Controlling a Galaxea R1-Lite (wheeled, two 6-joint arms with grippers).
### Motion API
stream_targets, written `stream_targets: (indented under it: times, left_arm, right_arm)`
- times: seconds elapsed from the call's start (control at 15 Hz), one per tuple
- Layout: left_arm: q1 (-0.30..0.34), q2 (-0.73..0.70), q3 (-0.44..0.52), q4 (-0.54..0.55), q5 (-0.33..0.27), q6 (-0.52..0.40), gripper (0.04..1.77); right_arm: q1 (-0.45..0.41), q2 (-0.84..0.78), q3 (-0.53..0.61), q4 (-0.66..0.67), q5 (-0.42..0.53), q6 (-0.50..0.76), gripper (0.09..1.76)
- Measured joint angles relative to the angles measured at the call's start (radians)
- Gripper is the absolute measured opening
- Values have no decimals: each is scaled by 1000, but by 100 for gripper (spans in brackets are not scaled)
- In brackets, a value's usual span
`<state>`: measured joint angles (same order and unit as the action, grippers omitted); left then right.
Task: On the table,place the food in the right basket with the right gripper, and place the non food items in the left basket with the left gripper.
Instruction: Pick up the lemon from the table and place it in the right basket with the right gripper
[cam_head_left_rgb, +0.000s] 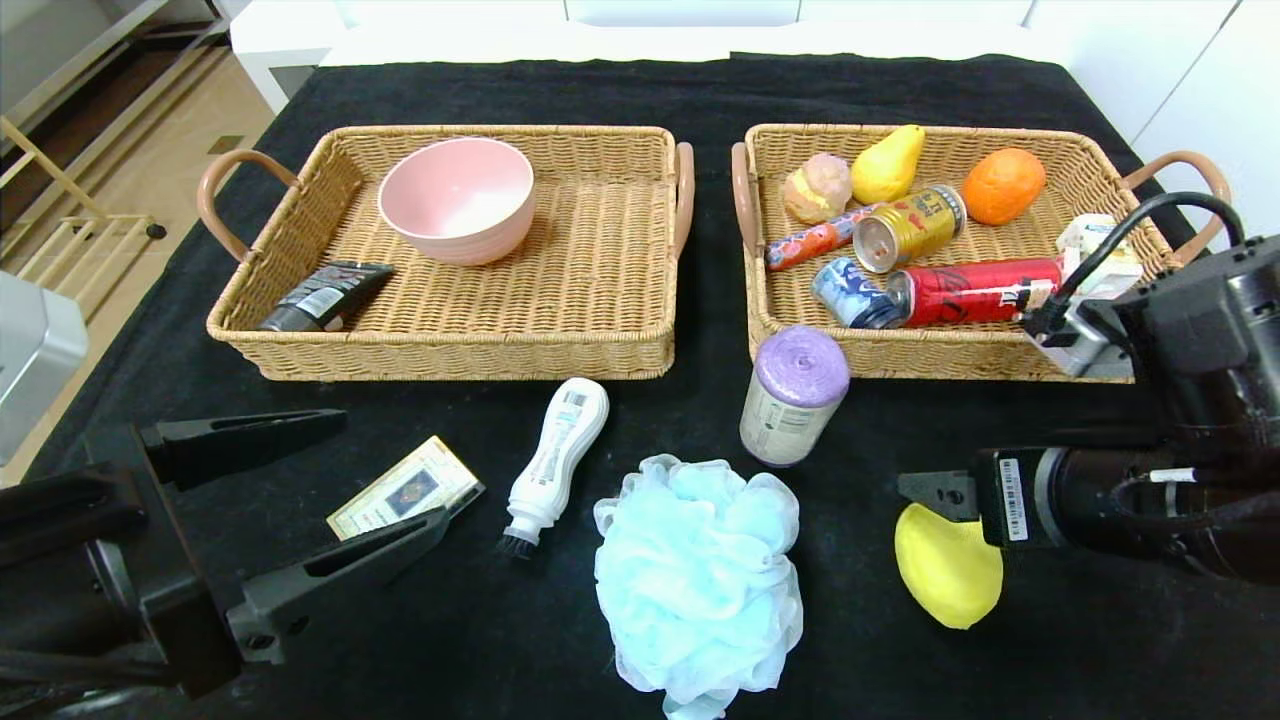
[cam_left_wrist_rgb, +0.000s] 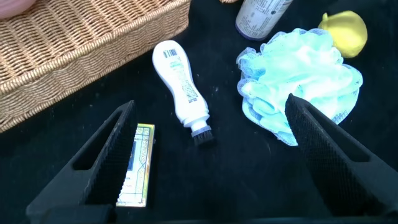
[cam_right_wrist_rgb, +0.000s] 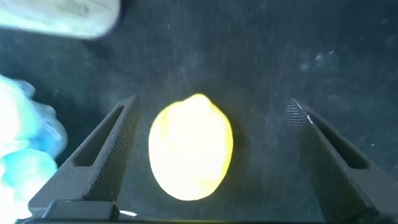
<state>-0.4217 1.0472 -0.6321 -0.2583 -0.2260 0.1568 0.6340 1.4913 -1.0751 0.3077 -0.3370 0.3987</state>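
A yellow lemon (cam_head_left_rgb: 947, 565) lies on the black table at the front right. My right gripper (cam_head_left_rgb: 935, 500) is open and hovers over it; in the right wrist view the lemon (cam_right_wrist_rgb: 191, 149) lies between the fingers, untouched (right gripper (cam_right_wrist_rgb: 212, 102)). My left gripper (cam_head_left_rgb: 395, 460) is open and empty at the front left, next to a flat printed card (cam_head_left_rgb: 403, 487). In the left wrist view (left gripper (cam_left_wrist_rgb: 210, 99)) the card (cam_left_wrist_rgb: 137, 165) lies by one finger. A white brush bottle (cam_head_left_rgb: 555, 460), a pale blue bath pouf (cam_head_left_rgb: 700, 570) and a purple-topped container (cam_head_left_rgb: 793, 395) lie on the table.
The left basket (cam_head_left_rgb: 450, 350) holds a pink bowl (cam_head_left_rgb: 457, 197) and a dark tube (cam_head_left_rgb: 325, 297). The right basket (cam_head_left_rgb: 900, 355) holds several cans, a pear (cam_head_left_rgb: 888, 165), an orange (cam_head_left_rgb: 1003, 185) and other food. The purple-topped container stands against its front wall.
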Motion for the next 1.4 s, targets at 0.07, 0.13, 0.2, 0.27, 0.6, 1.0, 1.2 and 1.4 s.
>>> stream_targets:
  times: [0.07, 0.13, 0.2, 0.27, 0.6, 1.0, 1.2, 1.4]
  left_arm:
    - [0, 0, 0, 0, 0, 0, 172]
    - [0, 0, 0, -1, 0, 0, 172]
    - [0, 0, 0, 0, 0, 0, 172]
    - [0, 0, 0, -1, 0, 0, 172]
    - [0, -1, -1, -1, -1, 0, 172]
    - [0, -5, -1, 0, -1, 0, 172]
    - [2, -5, -1, 0, -1, 1, 172]
    - [8, -7, -3, 0, -1, 3, 172]
  right_arm:
    - [3, 4, 2, 19, 1, 1, 170]
    - [6, 6, 8, 31, 1, 4, 170]
    - [10, 9, 15, 31, 9, 14, 170]
    - [13, 11, 20, 31, 20, 25, 170]
    - [20, 32, 24, 27, 24, 34, 170]
    - [21, 70, 16, 23, 23, 39, 171]
    - [21, 78, 16, 23, 23, 40, 171]
    - [21, 84, 16, 23, 23, 40, 171]
